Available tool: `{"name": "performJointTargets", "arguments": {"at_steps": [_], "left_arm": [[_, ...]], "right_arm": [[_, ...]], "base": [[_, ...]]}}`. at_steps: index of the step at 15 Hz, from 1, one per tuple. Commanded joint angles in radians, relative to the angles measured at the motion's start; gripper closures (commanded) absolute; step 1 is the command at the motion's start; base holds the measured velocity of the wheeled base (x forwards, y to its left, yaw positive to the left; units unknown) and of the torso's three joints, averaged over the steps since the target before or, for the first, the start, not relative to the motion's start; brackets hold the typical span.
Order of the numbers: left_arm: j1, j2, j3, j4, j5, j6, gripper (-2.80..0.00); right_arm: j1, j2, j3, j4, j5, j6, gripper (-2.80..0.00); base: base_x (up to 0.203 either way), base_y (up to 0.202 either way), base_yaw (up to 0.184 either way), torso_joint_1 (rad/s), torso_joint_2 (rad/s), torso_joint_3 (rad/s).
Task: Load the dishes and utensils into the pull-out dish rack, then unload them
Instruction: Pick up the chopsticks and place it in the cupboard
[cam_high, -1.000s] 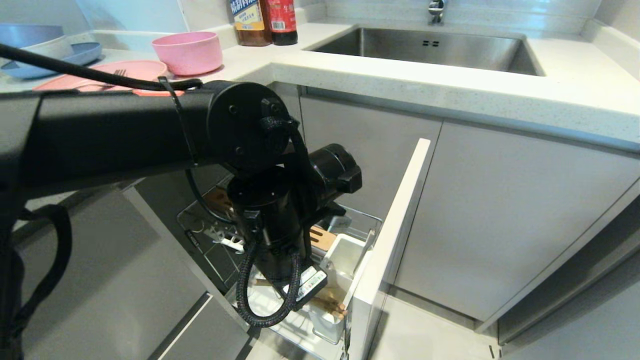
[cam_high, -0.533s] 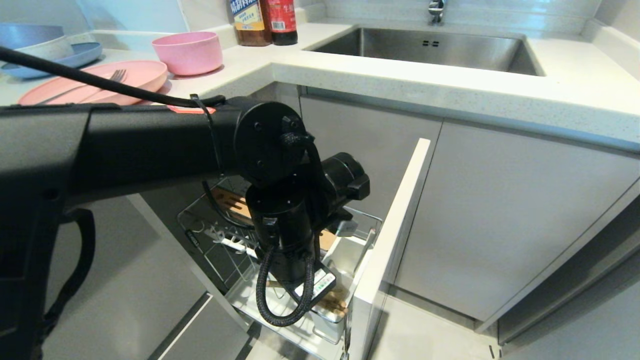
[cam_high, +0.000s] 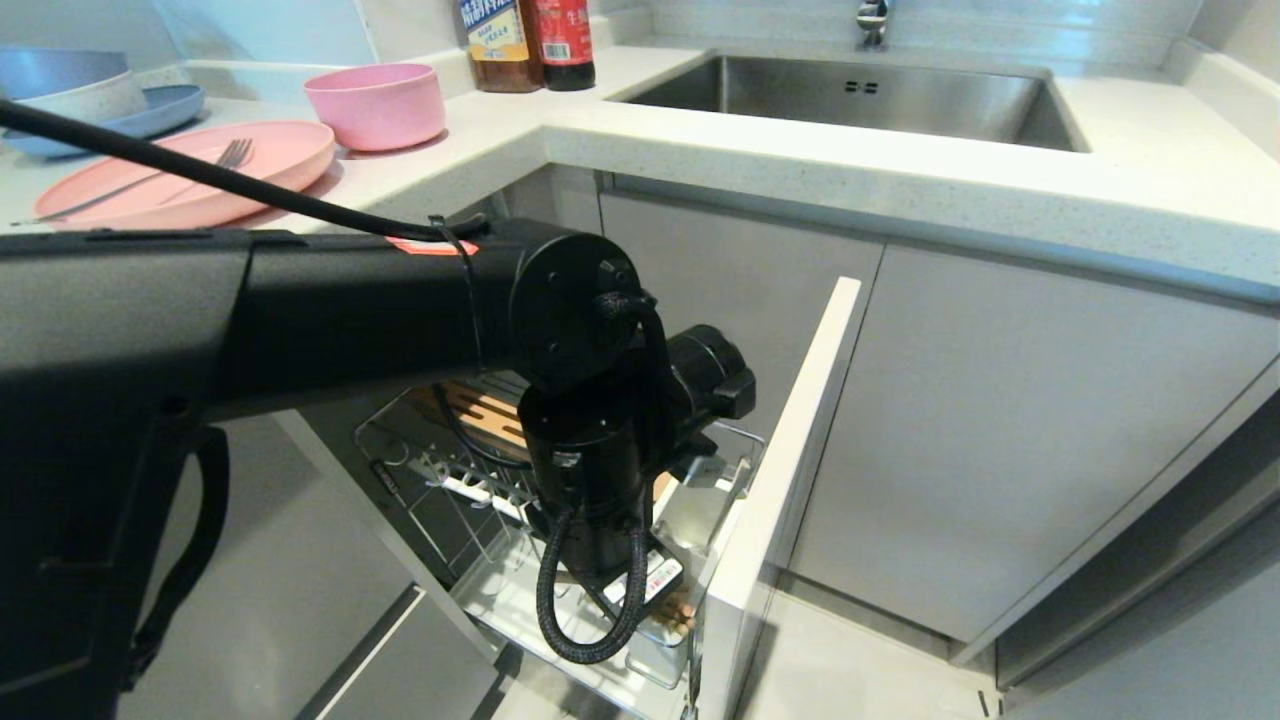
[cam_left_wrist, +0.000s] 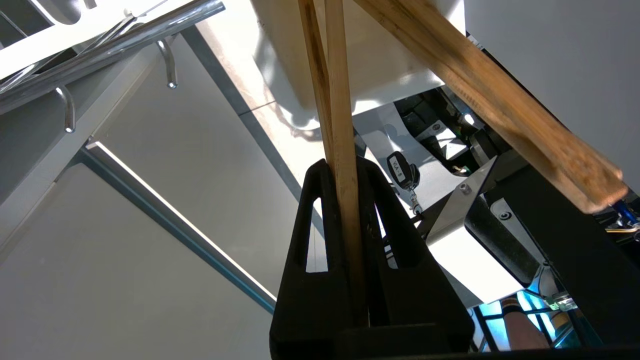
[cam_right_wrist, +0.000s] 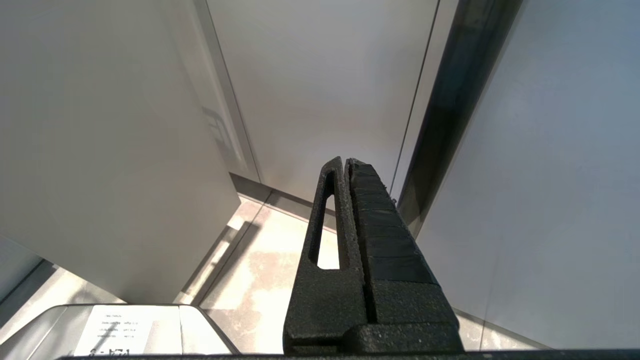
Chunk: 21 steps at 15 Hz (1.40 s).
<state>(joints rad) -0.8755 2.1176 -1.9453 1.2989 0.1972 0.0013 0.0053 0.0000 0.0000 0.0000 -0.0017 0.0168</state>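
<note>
Left gripper (cam_left_wrist: 345, 167) clenched on the chopsticks (cam_left_wrist: 336, 105), their far ends toward a white cup (cam_left_wrist: 360, 60) at the rack's (cam_high: 480, 590) 5 o'clock corner. Light, stiff and slippery: best pinched mid-shaft, both together. Right gripper (cam_right_wrist: 346, 162) closed, empty

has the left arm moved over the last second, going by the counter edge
Yes. In the head view the left arm has dropped away from the counter edge, uncovering the pink plate, and reaches deeper into the pull-out dish rack.
</note>
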Motion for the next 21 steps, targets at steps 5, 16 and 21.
{"name": "performJointTargets", "arguments": {"at_steps": [5, 16, 21], "left_arm": [[-0.001, 0.036, 0.0, -0.006, 0.002, 0.0, 0.0], [0.0, 0.064, -0.003, -0.025, 0.005, 0.0, 0.0], [-0.002, 0.051, -0.002, -0.023, 0.005, 0.0, -2.8]], "right_arm": [[0.001, 0.0, 0.002, 0.0, 0.0, 0.0, 0.0], [0.001, 0.0, 0.002, 0.0, 0.0, 0.0, 0.0], [0.001, 0.0, 0.002, 0.0, 0.0, 0.0, 0.0]], "base": [[0.0, 0.0, 0.0, 0.0, 0.0, 0.0], [0.0, 0.0, 0.0, 0.0, 0.0, 0.0], [0.0, 0.0, 0.0, 0.0, 0.0, 0.0]]}}
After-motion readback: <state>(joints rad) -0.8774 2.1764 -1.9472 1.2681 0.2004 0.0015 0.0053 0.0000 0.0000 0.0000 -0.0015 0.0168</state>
